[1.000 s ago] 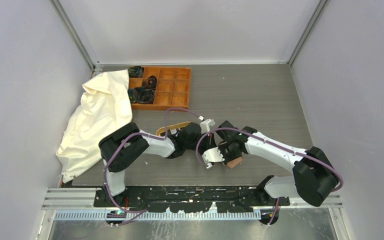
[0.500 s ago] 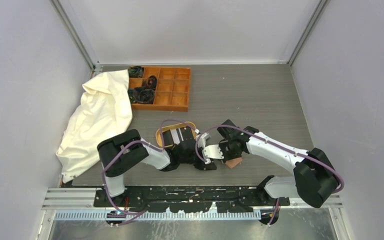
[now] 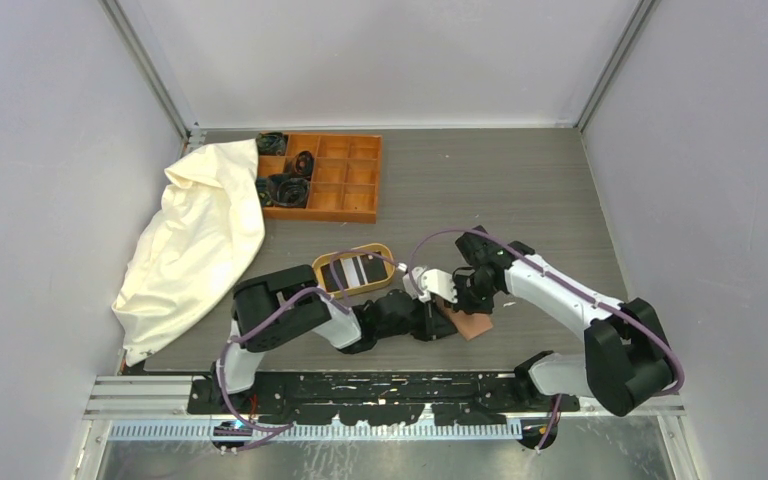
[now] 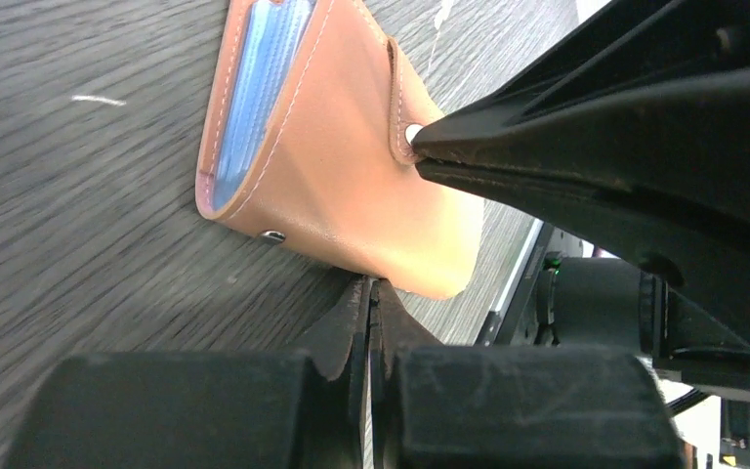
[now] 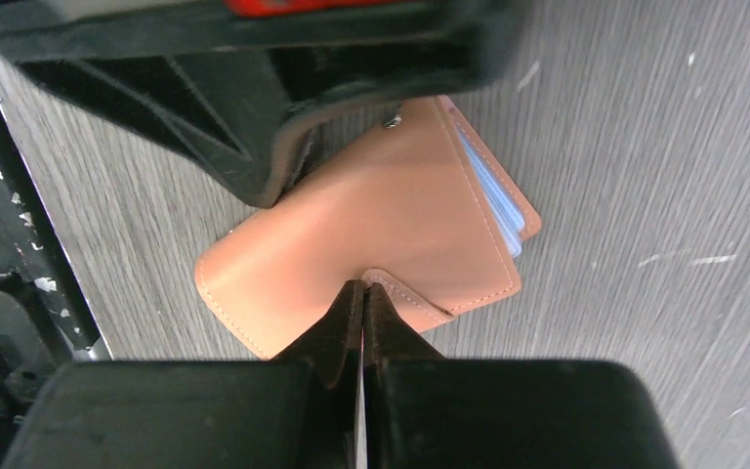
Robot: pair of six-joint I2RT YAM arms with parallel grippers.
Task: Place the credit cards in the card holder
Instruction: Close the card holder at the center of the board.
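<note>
Folded card holder (image 5: 352, 234), pale blue plastic sleeves inside

No text, brand, label or number is showing legibly in any view, not even on the card holder (image 5: 371, 234).

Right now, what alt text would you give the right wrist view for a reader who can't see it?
A tan leather card holder lies on a grey table, pale blue edges showing at its open side. The right pincer, shut, points at its snap tab; the left pincer, also shut, meets its far edge.
</note>
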